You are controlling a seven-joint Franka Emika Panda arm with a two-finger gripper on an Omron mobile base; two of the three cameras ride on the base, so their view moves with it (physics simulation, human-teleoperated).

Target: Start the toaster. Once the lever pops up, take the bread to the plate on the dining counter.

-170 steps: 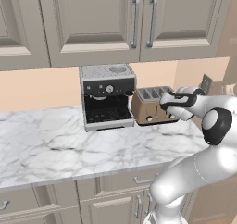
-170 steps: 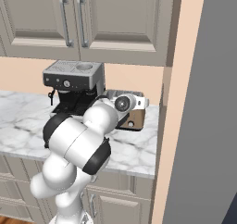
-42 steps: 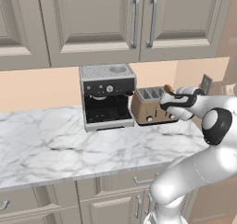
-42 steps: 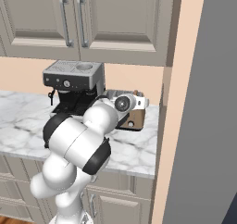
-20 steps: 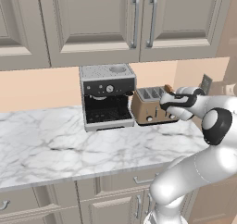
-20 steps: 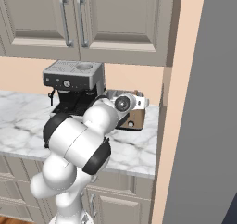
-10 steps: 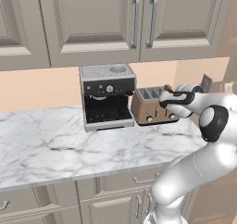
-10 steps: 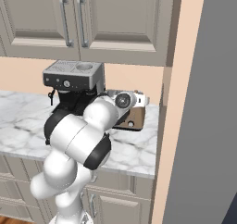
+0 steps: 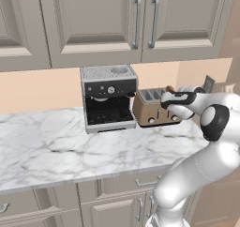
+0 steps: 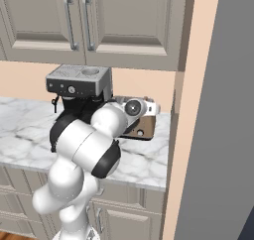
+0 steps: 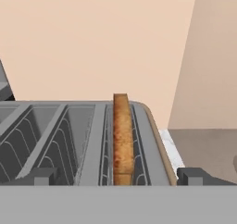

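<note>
Bread (image 11: 121,140) up in the far right slot of the toaster (image 9: 152,108), top edge poking above the silver slots. Looks popped up, so the toasting part seems done, though the lever can't be seen well enough to be sure. Not yet picked up. Still in the slot, with nothing touching it.

Left to do, by the look of it: grab the slice, lift it out, then carry it off to the plate on the dining counter.

Toaster on the marble bench (image 9: 56,146), just beside the black-and-silver coffee machine (image 9: 108,97), close to the peach wall (image 11: 92,38) at the end of the bench.

Claw (image 11: 113,176) near the top front edge of the toaster, looking down along its top. Two dark tips spread wide apart, one on each side near the bottom of the hand view, with the bread standing between them and a bit further on. Holding nothing.

Arm bent up from below the bench and folded over at the elbow, white hand reaching across to the top of the toaster in the left base view. From the right base view, big white arm in front, hiding part of the toaster and most of the hand.

Next move likely a bit further up to get above the slice, then a squeeze on its flat sides.
</note>
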